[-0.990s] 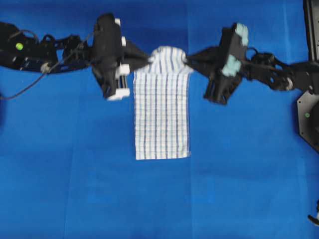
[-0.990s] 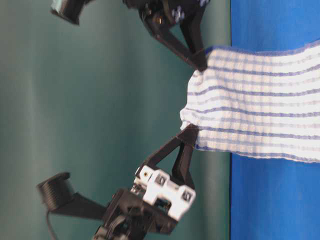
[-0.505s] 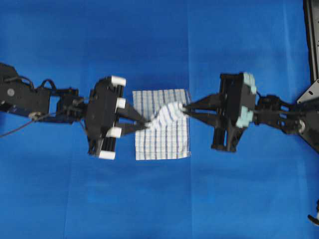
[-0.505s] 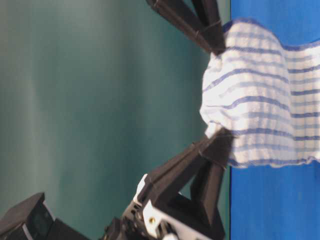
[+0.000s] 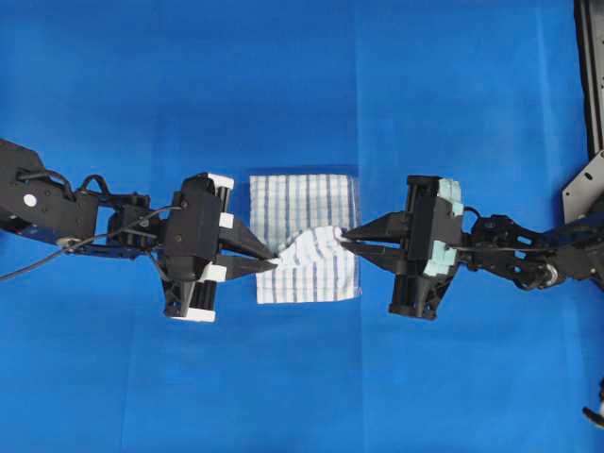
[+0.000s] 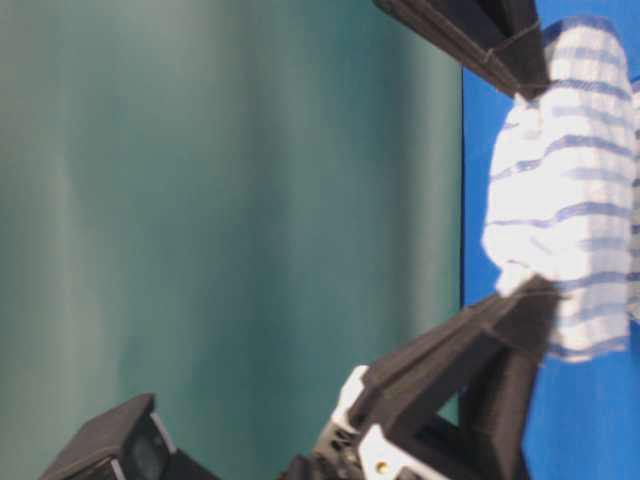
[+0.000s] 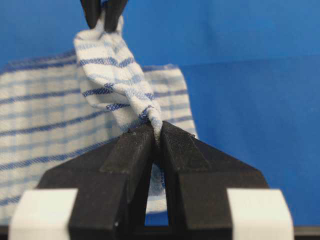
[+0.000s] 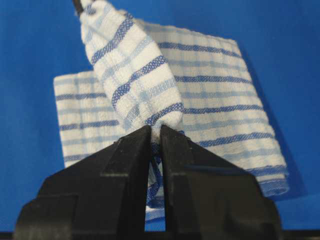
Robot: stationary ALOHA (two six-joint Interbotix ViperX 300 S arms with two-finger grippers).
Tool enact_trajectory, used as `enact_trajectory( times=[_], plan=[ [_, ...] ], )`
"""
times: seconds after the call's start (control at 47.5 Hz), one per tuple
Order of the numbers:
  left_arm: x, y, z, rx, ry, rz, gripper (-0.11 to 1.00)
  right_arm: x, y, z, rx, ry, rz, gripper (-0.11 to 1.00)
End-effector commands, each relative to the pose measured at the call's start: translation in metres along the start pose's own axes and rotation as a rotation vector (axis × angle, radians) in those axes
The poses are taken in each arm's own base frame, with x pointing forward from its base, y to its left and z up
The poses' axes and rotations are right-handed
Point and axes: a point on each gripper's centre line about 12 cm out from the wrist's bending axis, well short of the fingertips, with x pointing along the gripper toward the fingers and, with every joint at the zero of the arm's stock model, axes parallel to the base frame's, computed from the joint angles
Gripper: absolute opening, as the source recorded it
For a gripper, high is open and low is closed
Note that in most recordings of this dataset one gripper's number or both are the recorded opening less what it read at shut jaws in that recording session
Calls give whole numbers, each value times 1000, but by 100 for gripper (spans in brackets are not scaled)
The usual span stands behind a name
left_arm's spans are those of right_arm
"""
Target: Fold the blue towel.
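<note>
1. Since a second ago, carried edge swept from the towel's far end down toward its near end; both grippers now low in the overhead view, no longer at the top.
2. Nearest the near hem: left gripper [image 5: 274,265] clenched on one corner of the carried edge, right gripper [image 5: 343,235] clenched on the other, jaws pinched tight on cloth in both wrist views.
3. Between them: carried edge sagging and twisted, held well above the lower layer, not yet laid flat.
4. Beyond that: towel [image 5: 304,203] lying on the table cover [image 5: 302,85] at mid-table, doubled over, upper layer draped across the lower, far side now a fold line rather than a hem.
5. Progress, as judged: fold mostly made. Left to do: bring the held corners the last bit to the near hem, lower, let go, perhaps smooth the sag.
6. Whether edges will line up: cannot tell yet.
</note>
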Motion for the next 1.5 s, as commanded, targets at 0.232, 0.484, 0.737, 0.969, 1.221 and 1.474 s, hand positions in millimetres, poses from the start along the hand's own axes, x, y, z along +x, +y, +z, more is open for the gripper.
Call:
enact_trajectory(
  times=[0.232, 0.484, 0.737, 0.969, 1.221, 1.474],
  plan=[
    [3, -17, 0, -28, -16, -34, 9, 3, 16, 0, 22, 29, 40, 8],
    [1, -22, -1, -28, -13, -46, 79, 5, 14, -2, 41, 36, 19, 71],
    [-23, -18, 17, -8, -46, -53, 89, -13, 11, 18, 20, -39, 38, 85],
    [-56, -15, 40, 35, -116, -58, 87, -43, 5, 42, -33, -131, 75, 85],
    [-89, 15, 34, -1, -170, 15, 87, -83, -15, 53, -75, -236, 88, 85],
    [-125, 28, 18, -17, -242, 59, 87, -121, -39, 53, -101, -335, 103, 84]
  ],
)
